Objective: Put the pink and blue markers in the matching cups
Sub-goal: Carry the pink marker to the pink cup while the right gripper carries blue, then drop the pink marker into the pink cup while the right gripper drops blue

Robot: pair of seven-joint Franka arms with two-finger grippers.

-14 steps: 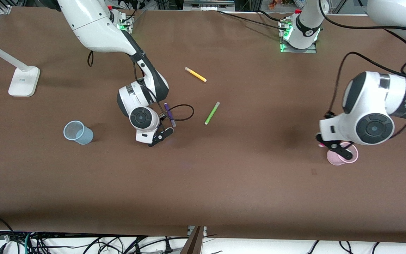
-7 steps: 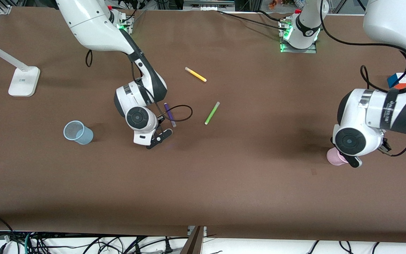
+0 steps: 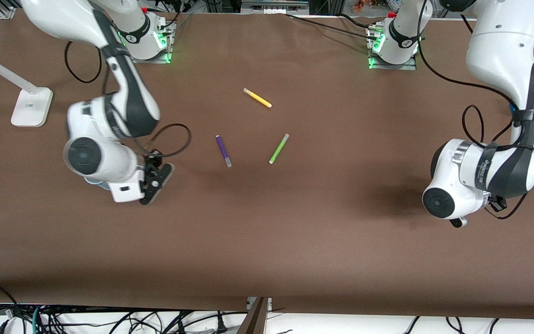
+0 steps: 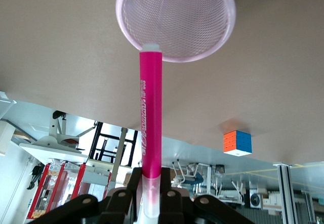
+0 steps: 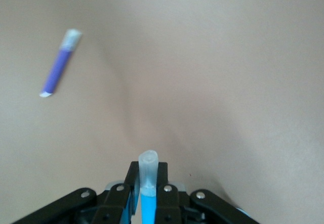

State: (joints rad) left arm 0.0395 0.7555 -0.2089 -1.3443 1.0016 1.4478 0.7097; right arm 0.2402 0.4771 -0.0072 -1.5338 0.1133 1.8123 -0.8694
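Note:
My left gripper (image 4: 152, 196) is shut on the paler cap end of the pink marker (image 4: 151, 107). The marker's other end reaches the rim of the pale pink cup (image 4: 174, 16), which stands upright on the table. In the front view the left wrist covers that cup and only a fingertip of the left gripper (image 3: 457, 221) shows. My right gripper (image 5: 148, 191) is shut on the blue marker (image 5: 148, 206), greyish cap outward. In the front view the right gripper (image 3: 155, 178) is by the blue cup, of which a pale sliver (image 3: 92, 182) shows under the wrist.
A purple pen (image 3: 223, 150), a lime-green pen (image 3: 278, 148) and a yellow pen (image 3: 257, 98) lie mid-table. The purple pen also shows in the right wrist view (image 5: 59, 64). A white lamp base (image 3: 30, 106) stands at the right arm's end. A colour cube (image 4: 237, 142) sits near the pink cup.
The right arm has swung from beside the purple pen toward its own end of the table, over the blue cup. The left wrist has moved over the pink cup and now hides it.

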